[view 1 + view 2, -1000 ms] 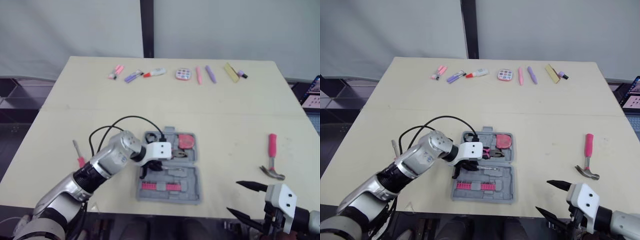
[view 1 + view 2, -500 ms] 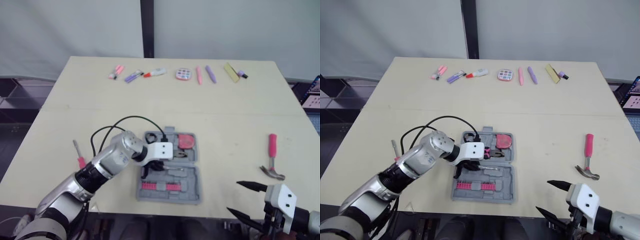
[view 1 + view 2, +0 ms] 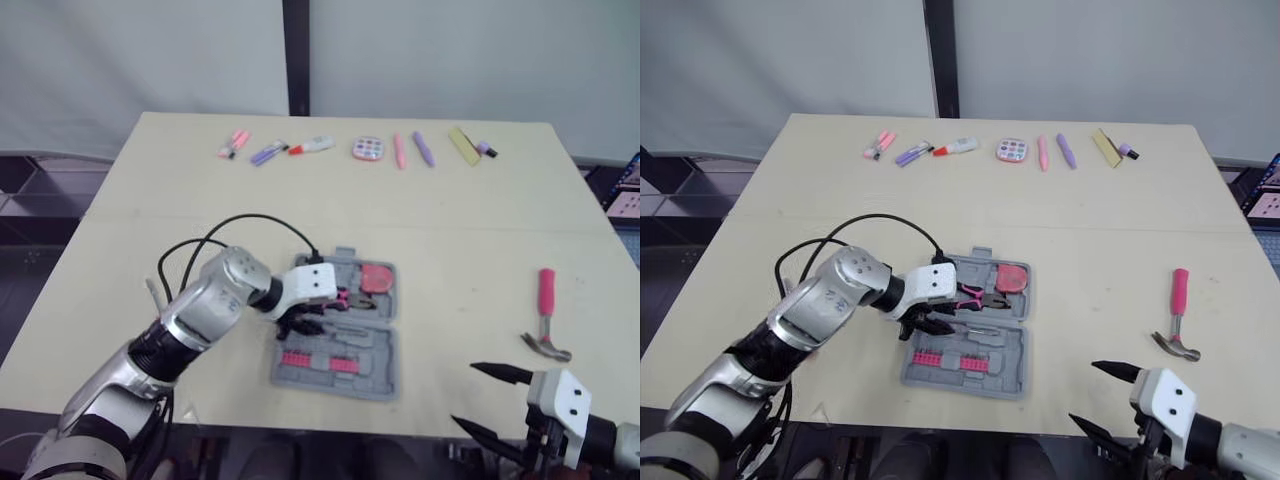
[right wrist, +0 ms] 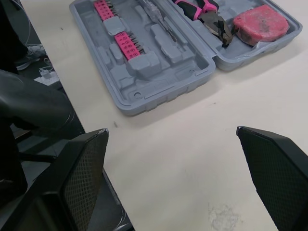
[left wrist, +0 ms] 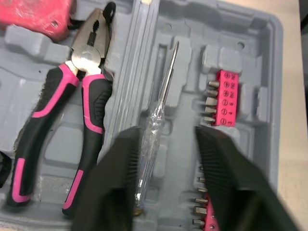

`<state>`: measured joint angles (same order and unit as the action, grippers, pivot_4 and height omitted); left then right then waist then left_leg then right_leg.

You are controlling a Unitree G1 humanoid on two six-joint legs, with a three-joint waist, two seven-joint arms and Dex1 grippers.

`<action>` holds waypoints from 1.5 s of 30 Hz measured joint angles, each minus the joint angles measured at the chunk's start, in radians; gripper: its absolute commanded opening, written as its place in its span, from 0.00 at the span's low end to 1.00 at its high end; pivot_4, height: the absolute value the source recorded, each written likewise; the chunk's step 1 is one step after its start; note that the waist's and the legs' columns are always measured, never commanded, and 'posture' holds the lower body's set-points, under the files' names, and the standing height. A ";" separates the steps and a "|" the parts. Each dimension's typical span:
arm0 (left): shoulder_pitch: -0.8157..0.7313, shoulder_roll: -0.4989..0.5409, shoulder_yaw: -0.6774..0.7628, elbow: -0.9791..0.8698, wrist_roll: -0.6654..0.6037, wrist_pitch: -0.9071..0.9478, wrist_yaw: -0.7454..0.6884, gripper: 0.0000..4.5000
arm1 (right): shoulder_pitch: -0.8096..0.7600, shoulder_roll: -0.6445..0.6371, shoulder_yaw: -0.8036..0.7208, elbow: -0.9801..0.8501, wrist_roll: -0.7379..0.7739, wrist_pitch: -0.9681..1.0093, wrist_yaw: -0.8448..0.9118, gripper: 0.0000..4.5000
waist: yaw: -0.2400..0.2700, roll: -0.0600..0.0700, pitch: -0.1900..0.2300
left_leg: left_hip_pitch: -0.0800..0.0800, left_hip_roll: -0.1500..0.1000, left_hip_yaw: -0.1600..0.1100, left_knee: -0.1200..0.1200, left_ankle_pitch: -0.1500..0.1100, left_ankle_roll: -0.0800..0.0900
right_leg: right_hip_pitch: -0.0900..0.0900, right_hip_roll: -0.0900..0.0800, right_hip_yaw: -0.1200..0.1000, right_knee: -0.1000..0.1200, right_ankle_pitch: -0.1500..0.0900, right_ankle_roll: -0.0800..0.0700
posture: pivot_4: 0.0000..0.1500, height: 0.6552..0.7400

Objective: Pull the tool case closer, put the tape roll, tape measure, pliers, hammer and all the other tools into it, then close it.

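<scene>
The left gripper point(image 5: 167, 132) hangs open and empty above the clear-handled screwdriver point(image 5: 154, 120) inside the open grey plastic tool case point(image 3: 1008, 352), probably to seat it; the right gripper point(image 3: 1085, 392) hovers open, empty; the pink-handled hammer point(image 3: 1175, 315) lies at the case's 3 o'clock.

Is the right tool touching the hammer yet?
Apart. In the left eye view the right tool sits open, with bare table between it and the hammer.
</scene>
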<state>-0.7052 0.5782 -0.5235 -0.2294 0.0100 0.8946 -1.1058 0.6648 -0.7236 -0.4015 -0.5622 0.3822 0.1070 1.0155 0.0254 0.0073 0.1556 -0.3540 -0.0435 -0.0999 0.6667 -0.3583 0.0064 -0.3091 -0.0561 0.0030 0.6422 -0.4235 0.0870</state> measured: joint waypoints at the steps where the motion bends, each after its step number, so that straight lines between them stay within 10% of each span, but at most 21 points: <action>1: 0.009 0.000 0.013 0.000 -0.011 0.003 0.008 0.01 | -0.002 0.000 0.000 0.000 0.000 0.000 0.000 1.00 | 0.000 0.000 0.000 | 0.000 0.000 0.000 0.000 0.000 0.000 | 0.000 0.000 0.000 0.000 0.000 0.000 | 1.00 0.92; 20: 0.259 -0.017 0.189 0.218 -0.104 -0.643 0.028 0.01 | -0.009 -0.003 -0.001 0.001 0.001 0.003 0.001 1.00 | 0.000 0.000 0.000 | 0.001 -0.001 0.000 0.000 0.000 0.000 | 0.000 -0.001 0.000 0.000 0.000 0.000 | 1.00 0.92; 45: 0.222 -0.119 0.140 0.403 -0.002 -0.731 0.080 0.01 | -0.002 -0.006 -0.009 -0.008 0.001 0.011 0.001 1.00 | -0.001 0.000 0.000 | 0.002 -0.001 0.000 0.000 0.000 0.000 | 0.000 -0.001 -0.001 0.002 0.000 0.000 | 1.00 0.92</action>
<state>-0.4831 0.4594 -0.3834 0.1735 0.0085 0.1640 -1.0261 0.6628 -0.7297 -0.4106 -0.5698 0.3834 0.1178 1.0164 0.0239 0.0078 0.1553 -0.3524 -0.0446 -0.0999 0.6666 -0.3583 0.0064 -0.3091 -0.0572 0.0021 0.6441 -0.4234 0.0870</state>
